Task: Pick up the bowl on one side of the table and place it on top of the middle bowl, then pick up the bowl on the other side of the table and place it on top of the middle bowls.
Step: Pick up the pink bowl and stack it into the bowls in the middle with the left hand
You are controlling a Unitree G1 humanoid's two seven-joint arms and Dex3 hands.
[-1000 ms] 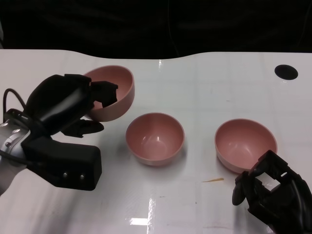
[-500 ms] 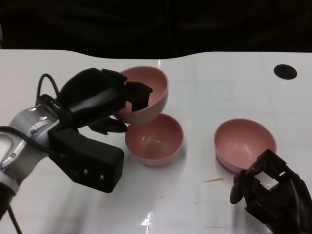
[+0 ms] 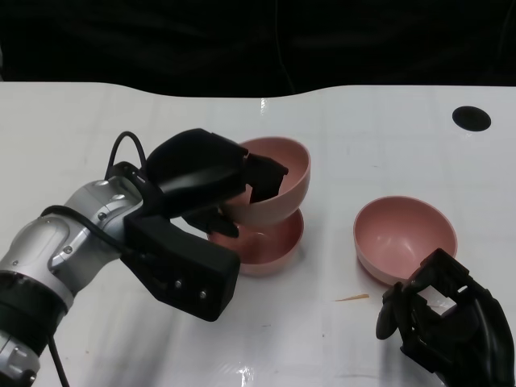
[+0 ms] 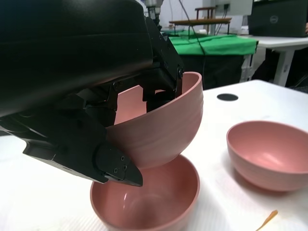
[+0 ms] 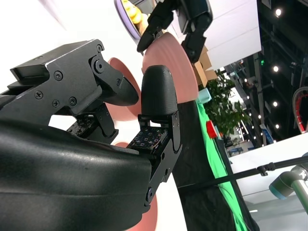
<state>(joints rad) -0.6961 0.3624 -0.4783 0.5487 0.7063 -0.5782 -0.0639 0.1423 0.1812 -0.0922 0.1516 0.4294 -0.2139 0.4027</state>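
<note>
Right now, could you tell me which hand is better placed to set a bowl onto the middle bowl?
The left hand. It already holds the tilted bowl directly above the middle bowl, not yet nested. The right hand holds nothing and sits beside the right-side bowl.

White table [image 3: 97, 121]; black round hole [image 3: 472, 118] far right; small orange sliver [image 3: 352, 298]

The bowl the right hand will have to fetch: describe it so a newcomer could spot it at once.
On the white table, look toward the robot's right, away from the two bowls bunched at the middle. A pink bowl sits there alone, upright and empty, just beyond the right hand. Unlike the held bowl, tilted in the left hand over the middle bowl, nothing grips or covers it.
</note>
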